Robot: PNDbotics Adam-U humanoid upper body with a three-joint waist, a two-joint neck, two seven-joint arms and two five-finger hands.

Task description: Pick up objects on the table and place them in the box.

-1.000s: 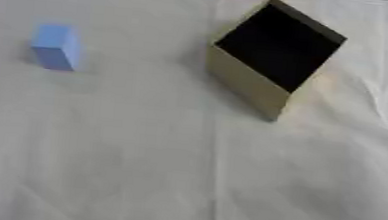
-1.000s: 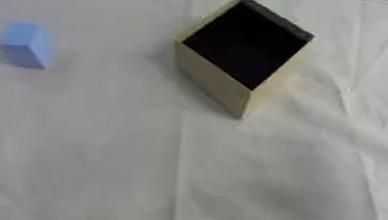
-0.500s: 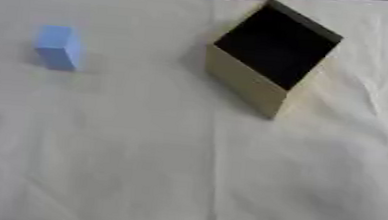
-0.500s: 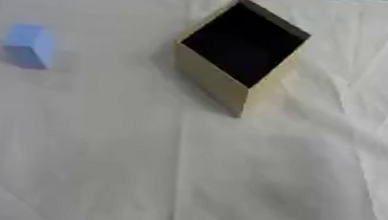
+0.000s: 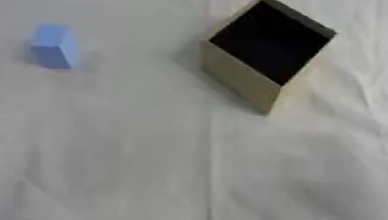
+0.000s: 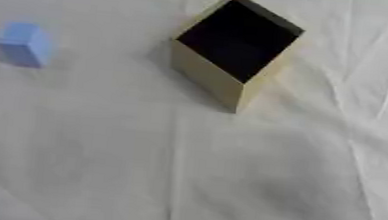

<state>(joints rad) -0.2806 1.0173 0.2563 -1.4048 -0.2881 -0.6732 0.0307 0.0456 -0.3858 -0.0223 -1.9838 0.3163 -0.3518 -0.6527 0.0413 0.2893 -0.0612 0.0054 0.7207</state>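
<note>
The blue block (image 5: 55, 45) sits far left, well apart from the open tan box (image 5: 264, 55). Neither hand's fingers can be judged; a sideways nudge could topple the block.

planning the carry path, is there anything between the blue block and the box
Nothing lies there: between the blue block and the box only bare, creased cream cloth shows, in both eye views.

The small light-blue block (image 5: 55, 45) sits a little further left in the right eye view than a second ago, and so does the tan open-topped box with a dark inside (image 5: 266, 55). That small drift matches a slight head movement.
</note>
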